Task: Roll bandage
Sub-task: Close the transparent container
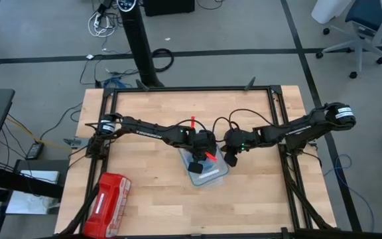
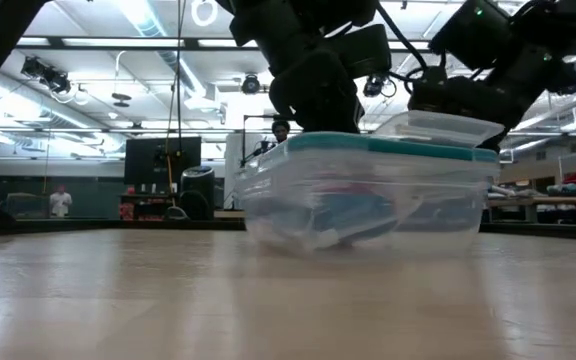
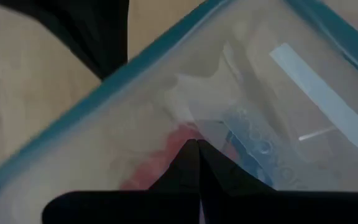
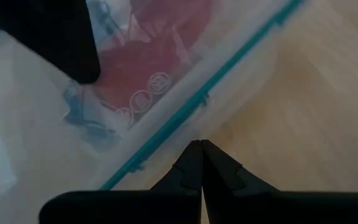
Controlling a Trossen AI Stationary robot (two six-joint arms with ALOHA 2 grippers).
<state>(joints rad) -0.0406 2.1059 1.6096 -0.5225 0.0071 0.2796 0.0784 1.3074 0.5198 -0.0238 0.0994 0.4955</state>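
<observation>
A clear plastic box (image 1: 204,166) with a teal-rimmed lid (image 2: 368,145) stands at the table's middle. Red packets (image 4: 148,68) and something bluish (image 2: 353,215) show through its walls. I cannot tell whether the bluish thing is the bandage. My left gripper (image 3: 194,149) is shut, slanting down over the lid (image 3: 166,112). My right gripper (image 4: 201,149) is shut and stands just off the box's right side, its tips beside the lid's teal rim (image 4: 197,93). My left gripper comes at the lid's clear top (image 3: 185,127) from above, slanting down from the table's left, with its fingers shut. In the low view it reaches down to the lid; whether the tips press on it I cannot tell. My right gripper is next to the lid's rim; I cannot tell whether it touches it.
A red zip pouch (image 1: 108,202) lies near the table's front left corner. Bare wood lies in front of the box and to its left and right. A black frame (image 1: 191,89) runs round the table's edges.
</observation>
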